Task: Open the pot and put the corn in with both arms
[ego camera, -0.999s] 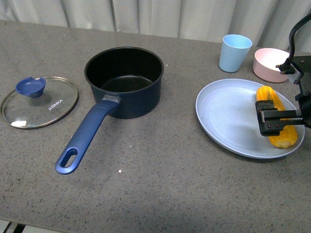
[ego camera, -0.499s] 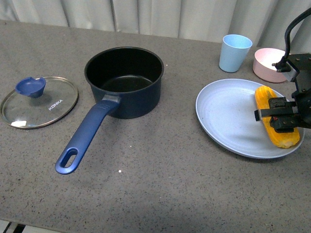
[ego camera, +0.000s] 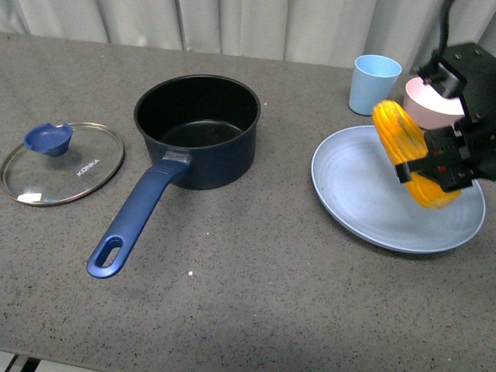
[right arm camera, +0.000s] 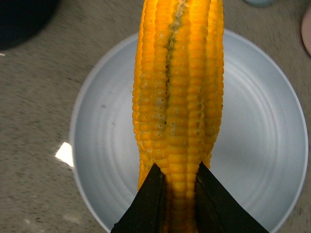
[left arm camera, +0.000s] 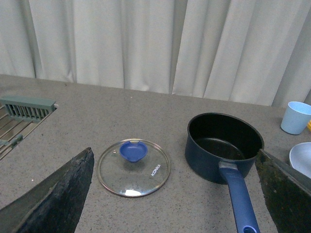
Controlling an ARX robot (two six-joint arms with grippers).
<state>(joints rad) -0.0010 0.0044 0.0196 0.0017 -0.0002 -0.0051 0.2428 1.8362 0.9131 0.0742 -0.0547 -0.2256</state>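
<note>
Corn point(ego camera: 412, 164), a yellow-orange cob, is clamped near one end between the black fingers of the right tool point(ego camera: 438, 167) and held tilted in the air above a pale blue plate point(ego camera: 349, 194) at the right of a grey table point(ego camera: 256, 302). Well apart to the left stands the dark navy pot point(ego camera: 198, 128), uncovered, its long blue handle pointing toward the camera, with its glass lid point(ego camera: 66, 167) lying flat on the table further left. The left tool point(left arm camera: 174, 153), seen only from its own wrist camera, has its two fingers point(left arm camera: 58, 194) spread wide apart with nothing gripped; a light blue cup point(ego camera: 374, 84) and a pink bowl point(ego camera: 430, 108) sit behind the plate.
</note>
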